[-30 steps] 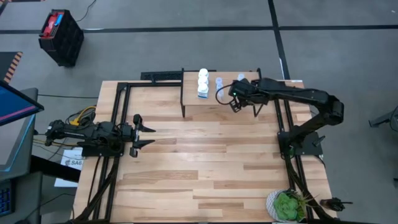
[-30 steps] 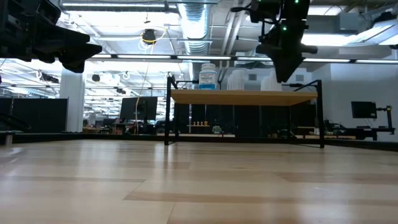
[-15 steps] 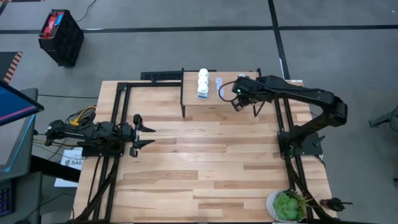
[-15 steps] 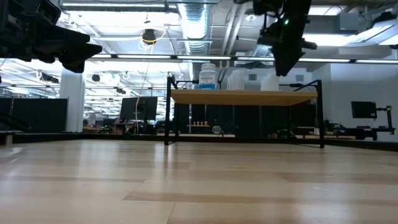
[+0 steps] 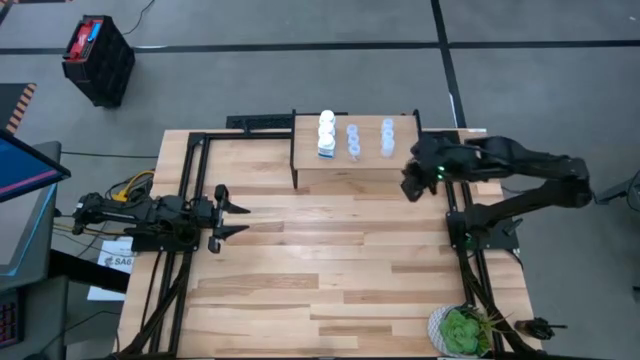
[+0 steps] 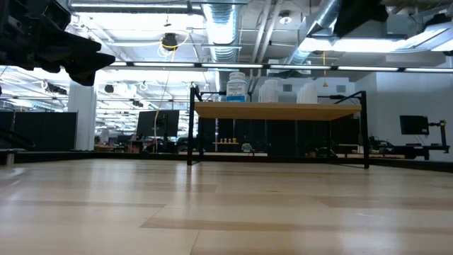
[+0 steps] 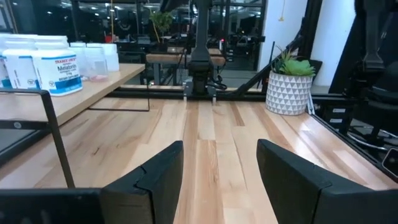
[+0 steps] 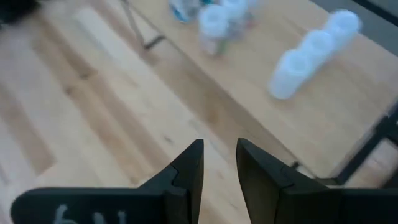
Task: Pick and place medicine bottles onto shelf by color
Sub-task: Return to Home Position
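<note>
Right gripper (image 8: pixel 218 148), narrowly apart and empty, hangs four o'clock off the black-legged wooden shelf (image 5: pixel 370 168); left gripper (image 7: pixel 219 147) gapes halfway.

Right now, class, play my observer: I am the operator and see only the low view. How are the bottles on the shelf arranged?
Observer: From above, three rows run front to back on the shelf: white bottles at its left, then two rows of pale blue bottles.
Operator: And the two grippers?
Observer: Both are away from the bottles: the right gripper by the shelf's right front corner, the left gripper waiting at the left side of the table.
</note>
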Available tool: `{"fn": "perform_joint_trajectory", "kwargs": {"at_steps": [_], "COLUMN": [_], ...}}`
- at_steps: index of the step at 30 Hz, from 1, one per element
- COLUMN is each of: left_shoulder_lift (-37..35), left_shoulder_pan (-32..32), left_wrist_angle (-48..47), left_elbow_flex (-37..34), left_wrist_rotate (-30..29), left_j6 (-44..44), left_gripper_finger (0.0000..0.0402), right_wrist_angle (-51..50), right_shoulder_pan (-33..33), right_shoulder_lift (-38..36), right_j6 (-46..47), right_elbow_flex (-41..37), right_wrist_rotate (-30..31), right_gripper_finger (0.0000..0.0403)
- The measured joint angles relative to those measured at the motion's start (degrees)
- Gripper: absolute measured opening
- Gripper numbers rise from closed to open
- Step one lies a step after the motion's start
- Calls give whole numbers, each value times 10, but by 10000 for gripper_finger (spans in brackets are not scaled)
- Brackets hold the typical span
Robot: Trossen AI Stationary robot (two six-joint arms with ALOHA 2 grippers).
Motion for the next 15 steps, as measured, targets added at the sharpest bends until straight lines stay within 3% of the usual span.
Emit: {"fn": "perform_joint_trajectory", "kwargs": {"at_steps": [5, 9, 15], "left_shoulder_lift": [0, 0, 0], "left_shoulder_pan": [0, 0, 0], "left_wrist_angle": [32, 36, 38], "left_elbow_flex": [-13, -14, -14], "left_wrist_rotate": [37, 34, 35], "left_j6": [-18, -30, -80], "left_gripper_finger": [194, 194, 194], "right_wrist_angle": [16, 56, 204], "right_shoulder_pan": [74, 143, 249], "right_shoulder_lift": [-10, -9, -53], "right_j6": [7, -87, -142], "right_elbow_flex": [-9, -48, -167], "right_wrist_rotate": [0, 0, 17], "right_gripper_finger": [118, 118, 118]}}
